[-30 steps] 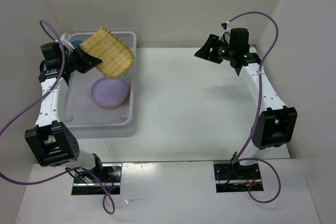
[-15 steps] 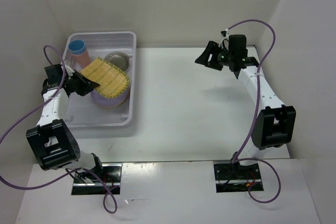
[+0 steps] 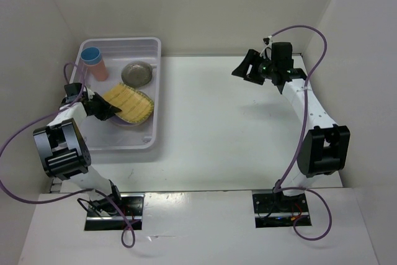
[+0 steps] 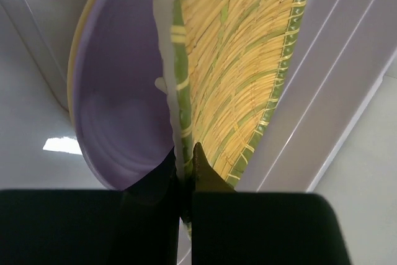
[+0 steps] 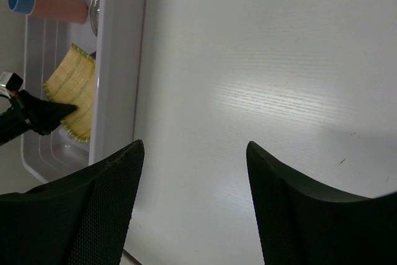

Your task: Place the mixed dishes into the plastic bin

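Left claw (image 3: 111,110) is down inside the plastic bin (image 3: 157,82), on its left side. In the left wrist view both fingers are clamped tight on the near rim of the yellow ribbed tray (image 4: 242,72), with no gap between the tips (image 4: 186,181).

The tray (image 3: 131,102) is tilted, not flat. Its underside rests against the lilac plate (image 4: 118,97), which lies under it near the middle of the bin. A thin strip of the orange plate (image 4: 71,91) shows around the lilac plate's edge, so it is stacked below. From above the tray covers most of that stack.

The rest of the bin:
- The pink cup (image 3: 99,71) is upright in the far-left corner. The blue cup (image 3: 91,54) shows at its mouth and looks nested inside.
- The small grey plates (image 3: 138,72) are in the far-right part, just beyond the tray. I can't separate the two from here.

All the dishes I can see are in the bin.

Right claw (image 3: 243,69) hangs above the far right of the worktop (image 3: 217,128), well apart from the bin. Its fingers are spread wide with nothing between them (image 5: 195,147). Its wrist camera looks across the bare worktop to the bin wall (image 5: 121,60).
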You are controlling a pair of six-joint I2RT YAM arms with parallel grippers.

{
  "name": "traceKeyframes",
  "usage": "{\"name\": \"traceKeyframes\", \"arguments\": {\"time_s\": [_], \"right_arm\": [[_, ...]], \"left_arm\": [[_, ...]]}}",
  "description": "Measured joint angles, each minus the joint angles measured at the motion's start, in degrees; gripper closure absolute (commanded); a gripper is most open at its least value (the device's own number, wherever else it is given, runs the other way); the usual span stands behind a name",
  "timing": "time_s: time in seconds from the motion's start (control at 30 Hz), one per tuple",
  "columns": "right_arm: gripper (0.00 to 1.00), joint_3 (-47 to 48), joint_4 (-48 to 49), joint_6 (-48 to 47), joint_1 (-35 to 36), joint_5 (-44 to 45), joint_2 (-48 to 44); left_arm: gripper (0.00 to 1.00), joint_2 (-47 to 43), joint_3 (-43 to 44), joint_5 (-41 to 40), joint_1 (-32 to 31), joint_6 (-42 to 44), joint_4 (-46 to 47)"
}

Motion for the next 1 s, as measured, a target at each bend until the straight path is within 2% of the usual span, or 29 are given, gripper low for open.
{"name": "traceKeyframes", "arguments": {"time_s": [0.1,0.17,0.33,0.5,0.73,0.83,1.0], "right_arm": [[0.28,0.0,0.0,0.4,0.0,0.1,-0.3],[0.28,0.0,0.0,0.6,0.0,0.1,-0.5],[0.28,0.0,0.1,0.8,0.0,0.2,-0.5],[0.28,0.0,0.4,1.0,0.0,-0.1,-0.5],[0.23,0.0,0.4,0.5,0.0,0.7,0.2],[0.22,0.6,-0.4,-1.2,0.0,4.4,1.7],[0.11,1.4,-2.5,-4.8,-0.1,14.7,4.1]], "left_arm": [[0.81,1.0,0.0,0.0,0.0,0.0,0.5],[0.35,1.4,0.0,-0.1,0.0,0.4,0.6],[0.01,1.5,1.5,-0.9,0.0,0.7,-1.7],[0.01,0.2,6.3,-3.7,0.0,2.1,-7.0],[0.01,-9.5,14.6,-10.7,0.0,6.5,-14.2],[0.01,-12.1,18.5,-12.9,0.0,9.6,-15.9],[0.01,-14.4,19.9,-15.6,-2.2,16.3,-17.4]]}}
